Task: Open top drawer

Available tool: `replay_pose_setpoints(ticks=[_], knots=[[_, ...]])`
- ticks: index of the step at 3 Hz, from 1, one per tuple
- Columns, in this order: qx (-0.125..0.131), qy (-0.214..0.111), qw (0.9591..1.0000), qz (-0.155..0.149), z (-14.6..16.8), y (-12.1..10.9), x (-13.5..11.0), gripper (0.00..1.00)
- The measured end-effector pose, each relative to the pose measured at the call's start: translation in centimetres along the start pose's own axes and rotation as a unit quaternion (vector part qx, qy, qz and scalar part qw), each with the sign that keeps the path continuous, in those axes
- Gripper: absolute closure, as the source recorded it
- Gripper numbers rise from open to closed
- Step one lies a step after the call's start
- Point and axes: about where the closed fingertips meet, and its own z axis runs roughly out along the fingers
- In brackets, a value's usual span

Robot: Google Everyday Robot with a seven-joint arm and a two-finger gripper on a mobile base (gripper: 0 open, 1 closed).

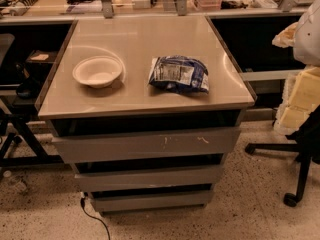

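Nearest the camera, a thin black cable point(95, 219) trails over the speckled floor at the foot of a grey three-drawer cabinet. Its top drawer point(145, 144), the widest grey flat front with pale scratch marks point(182, 140) right of centre, sits directly under the steel worktop point(140, 34) and appears not yet drawn out. Two narrower grey drawers point(148, 178) lie below it. A white paper bowl point(97, 71) and a crinkled blue-and-white bag point(178, 74) rest apart on the worktop. The gripper's state cannot be told. Assessment: with no handle, the dark gap above the front looks the likeliest purchase. The grip should land near mid-width and the pull run straight outward, level, to avoid racking the drawer or disturbing the items above.
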Motion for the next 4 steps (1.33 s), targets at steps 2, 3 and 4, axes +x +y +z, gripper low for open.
replay_pose_setpoints(ticks=[2, 3, 4], knots=[[-0.023, -0.010, 0.9996, -0.012, 0.7, 1.7, -0.6, 0.00], [-0.023, -0.011, 0.9996, -0.013, 0.7, 1.7, -0.6, 0.00], [-0.033, -0.020, 0.9991, -0.018, 1.0, 2.2, -0.9, 0.00]])
